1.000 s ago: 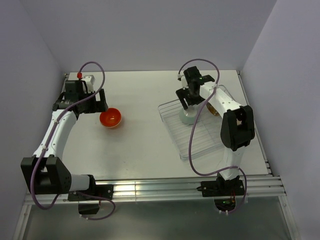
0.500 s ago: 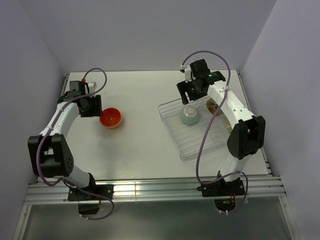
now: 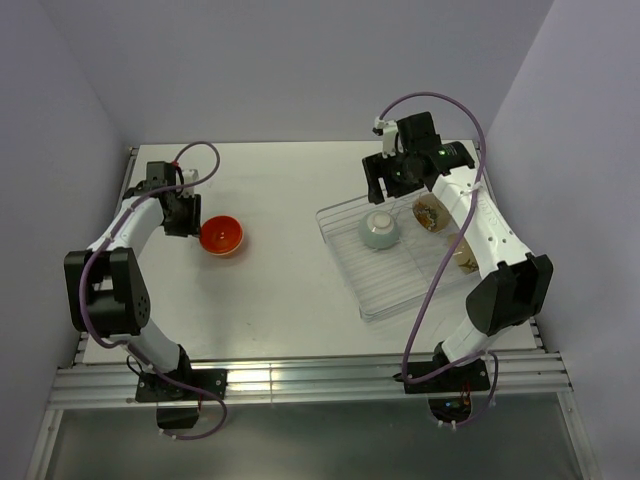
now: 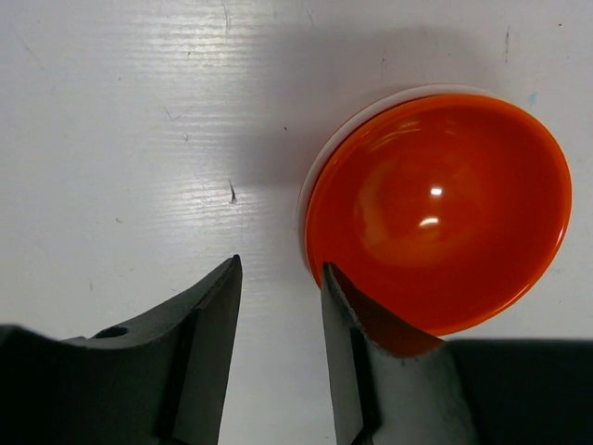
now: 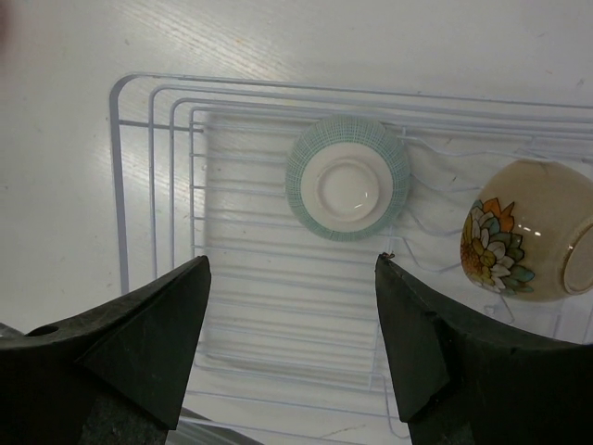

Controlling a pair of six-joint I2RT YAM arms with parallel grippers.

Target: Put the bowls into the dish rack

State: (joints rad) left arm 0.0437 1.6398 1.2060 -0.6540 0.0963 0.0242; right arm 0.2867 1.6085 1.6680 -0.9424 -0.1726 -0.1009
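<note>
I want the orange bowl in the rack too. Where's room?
The near-left part of the dish rack, this side of the mint bowl, is bare. The far end is crowded: mint bowl beside flowered cream bowl.

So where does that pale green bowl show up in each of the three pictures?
Top external: the mint green bowl sits right of centre, inside the dish rack.
Left wrist: not in it; only the orange bowl shows.
Right wrist: the mint green bowl is upper middle, upside down on the rack's ribs.
Shared landmark: the flowered cream bowl, just to its right in both views.
</note>
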